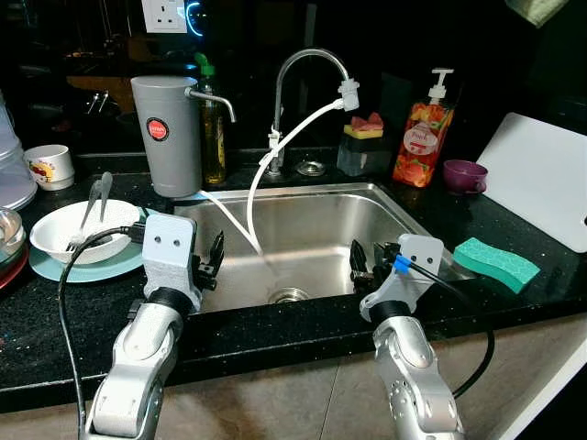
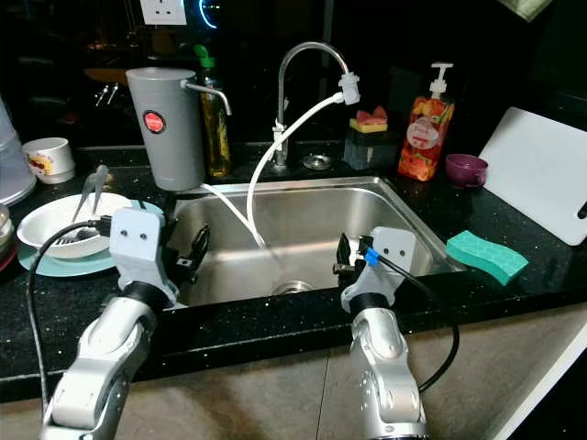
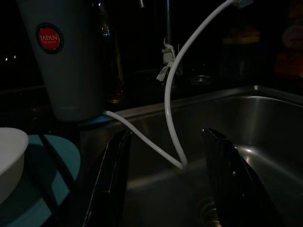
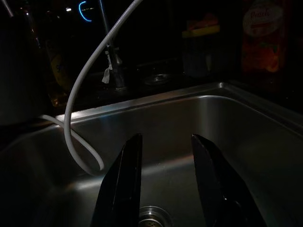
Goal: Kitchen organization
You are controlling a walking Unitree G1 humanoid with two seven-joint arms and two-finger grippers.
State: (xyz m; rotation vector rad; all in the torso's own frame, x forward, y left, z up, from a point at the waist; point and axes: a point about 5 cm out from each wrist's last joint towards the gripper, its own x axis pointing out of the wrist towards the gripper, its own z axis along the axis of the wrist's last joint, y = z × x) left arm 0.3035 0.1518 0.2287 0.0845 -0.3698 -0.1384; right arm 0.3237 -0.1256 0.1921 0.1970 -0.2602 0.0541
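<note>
I hold both grippers, left (image 1: 216,257) and right (image 1: 359,264), open and empty over the bare, shiny steel sink (image 1: 385,206).

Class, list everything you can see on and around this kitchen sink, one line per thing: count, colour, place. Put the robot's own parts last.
Stainless steel sink: one, silver, centre of the black counter.
Curved chrome tap: one, silver, behind the sink.
Thin white hose: one, white, from the tap's spout down into the sink.
Tall grey water filter canister: one, grey, back left of the sink.
Green-capped oil bottle: one, amber, beside the canister.
Orange pump soap bottle: one, back right.
Small purple cup: one, right of the soap.
Green sponge: one, right counter.
White cutting board: one, far right.
White bowl: one, on a teal plate, left.
Left gripper: black fingers, open, over the sink.
Right gripper: black fingers, open, over the sink.
</note>
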